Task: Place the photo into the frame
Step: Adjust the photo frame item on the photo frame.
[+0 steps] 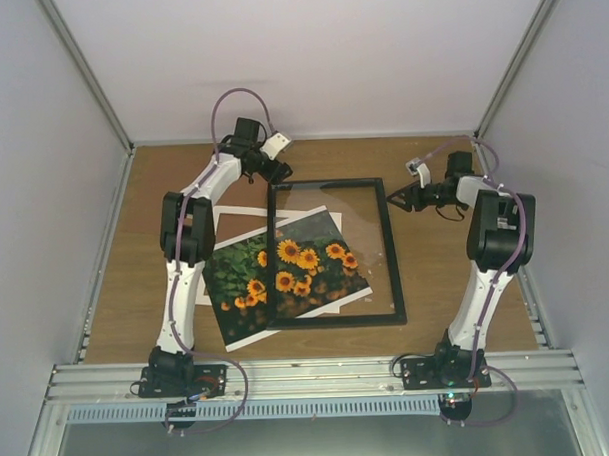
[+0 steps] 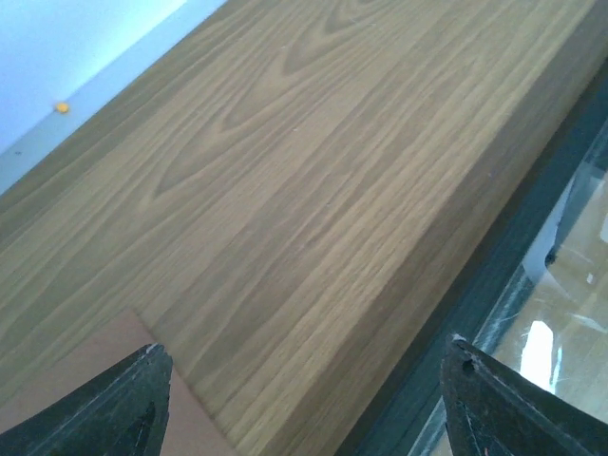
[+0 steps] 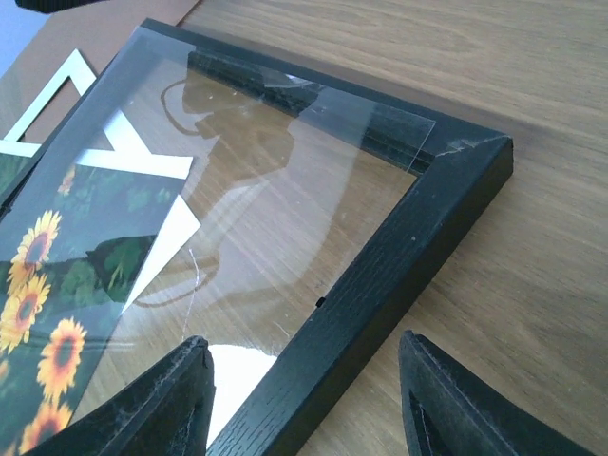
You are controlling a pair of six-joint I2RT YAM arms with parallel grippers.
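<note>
The photo (image 1: pixel 236 280) lies flat on the table (image 1: pixel 457 283), its 3 o'clock half tucked beneath the frame (image 1: pixel 395 255) and showing through the clear sheet (image 3: pixel 285 190) that sits askew inside it. Its 9 o'clock half sticks out over a white mat (image 1: pixel 239 212). The frame's long axis runs 12 to 6, whereas the photo's runs roughly 8 to 2, so the two are crooked to each other. The left tool (image 1: pixel 276 172) hangs at the frame's 11 o'clock corner, fingers apart and gripping nothing. The photo lies toward 6 o'clock from it, and this arm looks the nearer. The right tool (image 1: pixel 395 197) sits at the 1 o'clock corner, fingers spread either side of the rail, unclamped, with the photo toward 8 o'clock. No brand, label or legible writing shows.
</note>
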